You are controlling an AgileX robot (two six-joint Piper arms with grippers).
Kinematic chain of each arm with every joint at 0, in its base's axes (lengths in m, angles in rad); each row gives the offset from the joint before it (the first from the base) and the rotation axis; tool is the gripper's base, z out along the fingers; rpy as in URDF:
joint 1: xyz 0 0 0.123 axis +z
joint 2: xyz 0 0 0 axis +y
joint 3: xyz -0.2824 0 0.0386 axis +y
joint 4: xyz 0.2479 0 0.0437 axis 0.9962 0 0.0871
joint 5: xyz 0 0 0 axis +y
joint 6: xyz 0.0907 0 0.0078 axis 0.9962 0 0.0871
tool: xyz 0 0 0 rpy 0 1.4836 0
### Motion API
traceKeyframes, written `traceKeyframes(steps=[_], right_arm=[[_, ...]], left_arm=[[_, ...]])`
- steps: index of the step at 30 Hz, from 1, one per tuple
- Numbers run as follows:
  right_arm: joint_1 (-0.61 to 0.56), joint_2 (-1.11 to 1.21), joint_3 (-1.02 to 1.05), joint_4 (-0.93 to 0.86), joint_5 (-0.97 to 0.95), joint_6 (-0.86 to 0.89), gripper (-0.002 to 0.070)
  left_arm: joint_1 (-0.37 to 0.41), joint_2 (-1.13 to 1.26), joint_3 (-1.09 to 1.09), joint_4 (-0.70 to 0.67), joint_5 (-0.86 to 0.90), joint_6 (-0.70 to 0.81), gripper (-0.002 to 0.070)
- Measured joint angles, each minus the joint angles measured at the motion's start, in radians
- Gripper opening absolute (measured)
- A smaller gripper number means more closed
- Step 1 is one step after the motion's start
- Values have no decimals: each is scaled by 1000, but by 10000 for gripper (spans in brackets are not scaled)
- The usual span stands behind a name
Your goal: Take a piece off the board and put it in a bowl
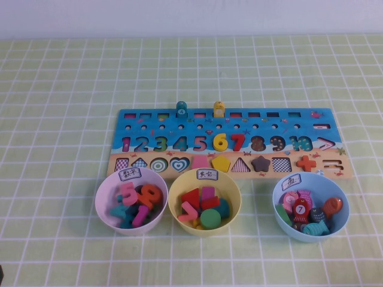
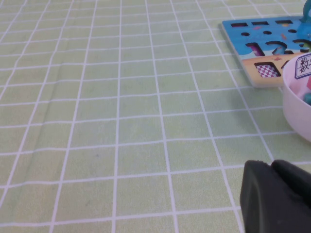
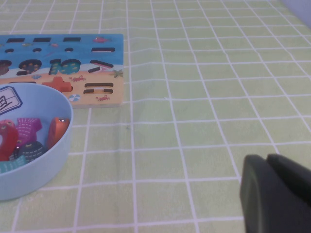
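The teal-blue piece point(image 1: 181, 109) with a white circle stands upright on the far edge of the board point(image 1: 227, 128), left of a similar yellow token point(image 1: 219, 109). The light blue bowl point(image 1: 335, 185), with a paper label point(image 1: 291, 181) on its rim, sits in front of the board's right end and holds several fish pieces. A dark tip of my left arm shows at the lower left edge of the high view. My left gripper point(image 2: 272, 167) is shut and empty, low over the cloth left of the board point(image 2: 257, 43). My right gripper point(image 3: 267, 159) is shut and empty, low over the cloth right of the blue bowl point(image 3: 29, 179).
A pink bowl point(image 1: 105, 191) with number pieces and a yellow bowl point(image 1: 179, 185) with shape pieces stand in front of the board's left half. The pink bowl point(image 2: 296, 107) lies near my left gripper. A green checked cloth point(image 1: 60, 89) covers the table.
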Motion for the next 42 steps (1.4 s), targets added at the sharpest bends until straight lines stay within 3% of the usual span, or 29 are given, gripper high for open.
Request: traceKeyframes(steps=[12,16,22,30,34,37,42], right_arm=[[0,0,0,0,0,0,-17],[0,0,0,0,0,0,-17],[0,0,0,0,0,0,-17],[0,0,0,0,0,0,-17],[0,0,0,0,0,0,-17],[0,0,0,0,0,0,-17],[0,0,0,0,0,0,-17]], left_arm=[[0,0,0,3,-4,-4,-4],[0,0,0,-82,-70,-46,-4],[0,0,0,-342,-271,-138,-4],[0,0,0,-384,-433,-30,-4],[0,0,0,-398,-464,-89,-4],[0,0,-3,-403,-436,-141,-4],[0,95,-170,-333,-162,-126,-4]])
